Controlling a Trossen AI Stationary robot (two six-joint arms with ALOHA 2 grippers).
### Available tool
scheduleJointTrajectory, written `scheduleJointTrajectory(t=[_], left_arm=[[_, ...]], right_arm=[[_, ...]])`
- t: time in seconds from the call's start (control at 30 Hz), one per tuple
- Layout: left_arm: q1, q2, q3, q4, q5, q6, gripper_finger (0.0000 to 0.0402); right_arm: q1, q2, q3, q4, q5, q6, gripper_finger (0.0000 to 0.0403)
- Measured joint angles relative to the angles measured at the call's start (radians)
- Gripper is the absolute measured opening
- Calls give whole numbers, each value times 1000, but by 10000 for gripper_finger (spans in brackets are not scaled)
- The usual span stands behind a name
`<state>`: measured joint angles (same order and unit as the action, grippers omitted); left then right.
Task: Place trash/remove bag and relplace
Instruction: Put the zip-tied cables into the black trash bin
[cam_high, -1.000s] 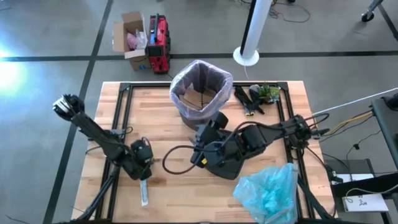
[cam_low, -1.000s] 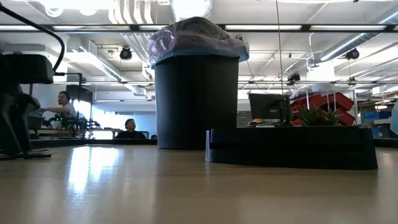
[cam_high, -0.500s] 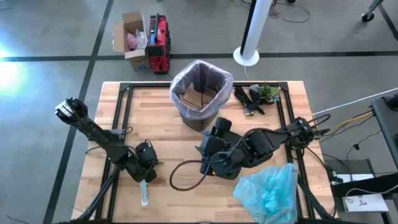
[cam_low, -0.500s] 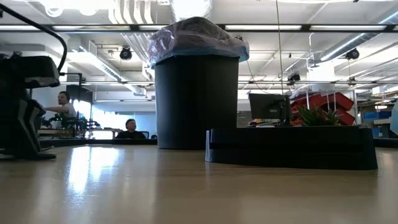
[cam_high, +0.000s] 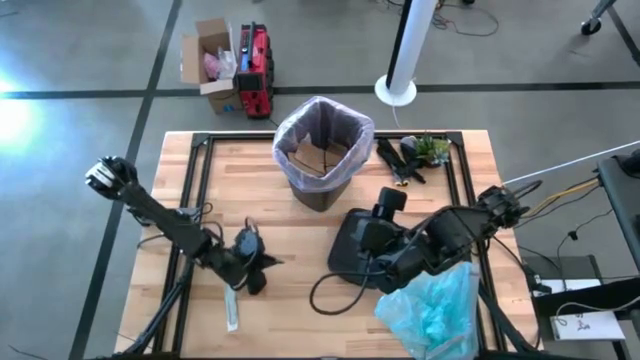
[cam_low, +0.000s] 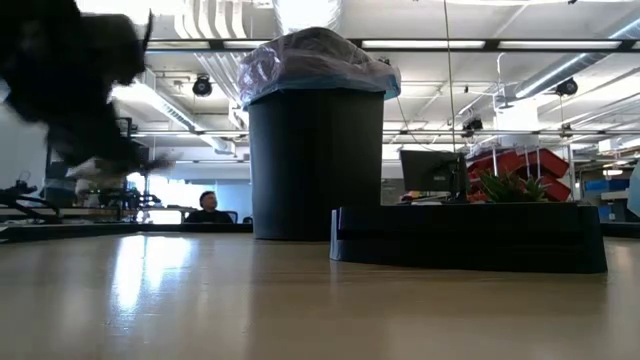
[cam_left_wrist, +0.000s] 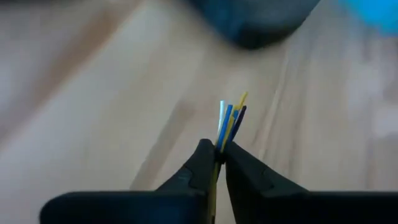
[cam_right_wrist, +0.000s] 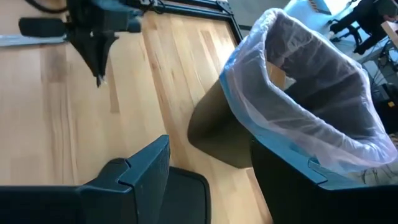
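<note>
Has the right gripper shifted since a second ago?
Yes. The right gripper has backed away from the black bin, toward the crinkly light blue plastic bag.

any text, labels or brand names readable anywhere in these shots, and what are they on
None can be read.
White paper sheet off the table's right edge: dark marks, too small to read.
Red and black case on the floor: no legible brand.
Open cardboard box beside it: no print visible.
Black bin with the pale pink-lavender liner: plain, no label.
Thin coloured wires pinched in the shut left gripper: blurred, no letters.
</note>
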<state>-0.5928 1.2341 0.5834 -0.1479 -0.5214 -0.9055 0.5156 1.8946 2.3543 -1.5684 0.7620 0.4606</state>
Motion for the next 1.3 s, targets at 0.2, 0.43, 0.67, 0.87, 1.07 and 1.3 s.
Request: scheduleJointTrajectory(t=[0.2,0.43,0.67,0.87,1.07,1.3], left_arm=[[134,-66,172,1,-12,277,2],[297,-101,350,-35,-1,527,1],[344,-84,338,-97,40,549,1],[280,-14,216,-43,96,436,45],[162,75,103,87,68,331,120],[26,222,39,225,-25,159,178]], right_arm=[[2,0,-5,-1,0,-4,217],[6,3,-32,-2,-1,51,212],[24,3,-136,2,-2,160,214],[30,2,-230,4,-2,257,232],[25,1,-283,6,-2,249,250],[-12,0,-296,4,1,168,261]])
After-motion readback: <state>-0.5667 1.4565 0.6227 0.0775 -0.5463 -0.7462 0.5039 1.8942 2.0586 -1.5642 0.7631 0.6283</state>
